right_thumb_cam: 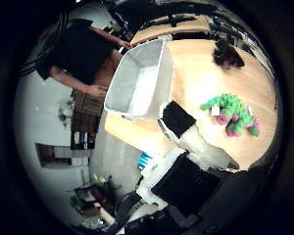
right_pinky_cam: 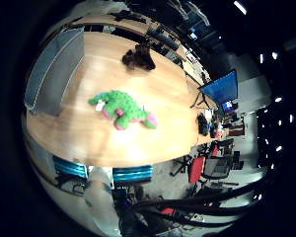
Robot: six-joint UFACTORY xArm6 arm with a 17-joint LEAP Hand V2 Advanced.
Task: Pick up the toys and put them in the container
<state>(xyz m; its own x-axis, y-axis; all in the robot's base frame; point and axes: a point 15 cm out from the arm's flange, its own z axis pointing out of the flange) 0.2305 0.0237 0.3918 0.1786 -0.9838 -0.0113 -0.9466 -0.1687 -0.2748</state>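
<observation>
A green and pink plush toy [right_pinky_cam: 123, 109] lies near the middle of the wooden table [right_pinky_cam: 99, 138]. A dark plush toy [right_pinky_cam: 138, 56] lies at the table's far end. A grey open container [right_thumb_cam: 142, 78] stands at one side of the table, away from both toys. The right thumb side palm view also shows the green toy [right_thumb_cam: 230, 113] and the dark toy [right_thumb_cam: 225, 54]. My hand [right_thumb_cam: 191, 147] is high above the table; a white and black finger [right_thumb_cam: 176, 119] reaches out straight between the container and the green toy. It holds nothing.
Blue chairs [right_pinky_cam: 69, 170] stand at the table's near edge, and a red chair [right_pinky_cam: 197, 168] beside them. A blue screen [right_pinky_cam: 222, 89] and small items [right_pinky_cam: 207, 123] are beyond the table's side.
</observation>
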